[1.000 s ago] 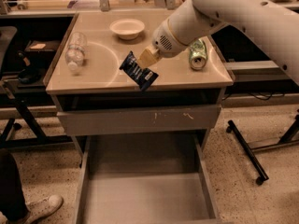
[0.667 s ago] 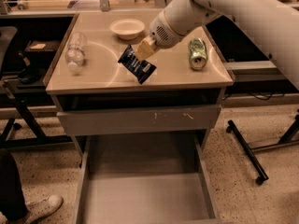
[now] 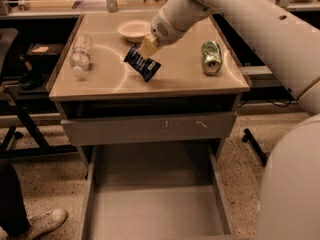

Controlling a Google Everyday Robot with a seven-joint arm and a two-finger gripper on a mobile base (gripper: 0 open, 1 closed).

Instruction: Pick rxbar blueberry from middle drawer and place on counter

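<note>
Gripper [image 3: 146,49] sits over the middle of the counter [image 3: 186,78], just in front of the white bowl [image 3: 133,30], with the white arm [image 3: 235,14] reaching in from the upper right. Fingers are clamped on the upper end of the rxbar blueberry [image 3: 142,64]. The bar hangs tilted, its long axis running down to the right, dark blue wrapper facing the camera. Its lower corner is at or just above the counter surface; contact cannot be told from this angle. A clear plastic bottle [image 3: 80,55] lies on its side near the left edge of the counter, well apart from the bar. A green can [image 3: 211,57] lies on its side toward the right edge. Below the counter, a closed grey drawer front [image 3: 125,130] shows scratch marks. Beneath it the middle drawer [image 3: 88,194] is pulled out, its grey floor bare. A white shoe [image 3: 46,222] is at lower left on the speckled floor.
</note>
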